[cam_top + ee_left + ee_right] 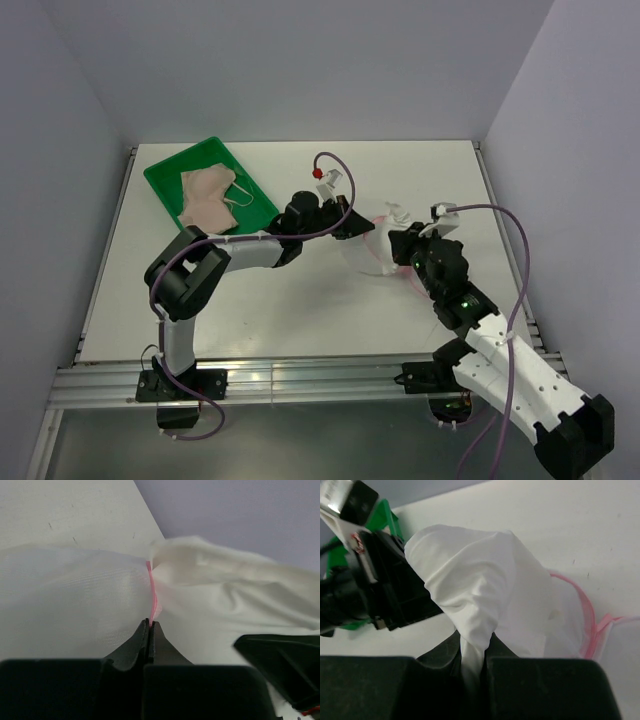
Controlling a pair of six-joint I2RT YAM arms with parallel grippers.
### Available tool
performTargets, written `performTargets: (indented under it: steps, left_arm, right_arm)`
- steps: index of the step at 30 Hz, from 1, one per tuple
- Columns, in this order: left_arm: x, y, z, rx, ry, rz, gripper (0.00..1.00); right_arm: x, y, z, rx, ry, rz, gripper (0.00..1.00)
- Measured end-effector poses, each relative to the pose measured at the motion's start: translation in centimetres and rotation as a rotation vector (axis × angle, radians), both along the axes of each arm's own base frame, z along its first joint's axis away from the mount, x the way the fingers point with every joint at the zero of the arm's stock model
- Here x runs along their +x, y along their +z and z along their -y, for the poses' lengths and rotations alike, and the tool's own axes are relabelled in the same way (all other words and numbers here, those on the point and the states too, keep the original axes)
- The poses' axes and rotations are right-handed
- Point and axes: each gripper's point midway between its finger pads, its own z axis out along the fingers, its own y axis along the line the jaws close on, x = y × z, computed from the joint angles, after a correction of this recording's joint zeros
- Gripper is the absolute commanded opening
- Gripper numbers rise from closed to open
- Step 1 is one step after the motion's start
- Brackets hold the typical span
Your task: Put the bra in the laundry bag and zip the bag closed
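From above, seeing the bra point(208, 197) lying on the green tray point(165, 180) at far left, well apart from the laundry bag point(368, 254) hanging mid-table between the left gripper point(350, 225) and the right gripper point(399, 240). From the left wrist, watching jaws pinching fully together on the bag's pink edging point(152, 592). From the right wrist, watching jaws clamping a fold of the bag's white cloth.

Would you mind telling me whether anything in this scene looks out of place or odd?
The laundry bag looks crumpled rather than round: the left gripper pinches its pink edge and the right gripper bunches its white fabric. The bra lies rumpled on the green tray, outside the bag.
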Motion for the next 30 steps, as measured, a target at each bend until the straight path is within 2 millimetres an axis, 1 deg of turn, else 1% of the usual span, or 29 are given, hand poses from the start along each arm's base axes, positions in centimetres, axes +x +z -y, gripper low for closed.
performTargets:
  steps: [3, 5, 12, 18, 21, 25, 27, 28, 30]
  left_arm:
    - [0.0, 0.1, 0.0, -0.008, 0.002, -0.018, 0.00]
    - [0.1, 0.1, -0.1, -0.012, 0.006, -0.026, 0.00]
    - [0.5, 0.2, -0.4, -0.024, 0.020, -0.049, 0.00]
    - [0.6, 0.5, -0.5, -0.025, 0.023, -0.042, 0.00]
    - [0.6, 0.8, -0.5, -0.026, 0.027, -0.039, 0.00]
    - [0.6, 1.0, -0.6, -0.028, 0.031, -0.036, 0.00]
    - [0.6, 1.0, -0.6, -0.028, 0.032, -0.036, 0.00]
    - [0.7, 1.1, -0.5, -0.030, 0.032, -0.035, 0.00]
    - [0.7, 1.3, -0.5, -0.033, 0.031, -0.031, 0.00]
  right_arm:
    - [0.1, -2.7, -0.6, -0.003, 0.021, -0.049, 0.00]
    - [0.0, -3.6, -0.9, 0.001, 0.035, -0.066, 0.00]
    - [0.0, -4.6, -2.0, 0.038, 0.083, -0.088, 0.00]
    - [-0.2, -6.2, -3.1, 0.041, 0.139, -0.151, 0.00]
    - [-0.8, -6.0, -3.2, 0.058, 0.158, -0.134, 0.00]
    - [-2.5, -5.2, -2.4, 0.082, 0.164, -0.072, 0.00]
    - [-2.6, -4.4, -2.5, 0.083, 0.175, -0.057, 0.00]
    - [-2.6, -4.4, -2.6, 0.078, 0.183, -0.066, 0.00]
    - [-2.5, -5.0, -2.9, 0.062, 0.191, -0.099, 0.00]
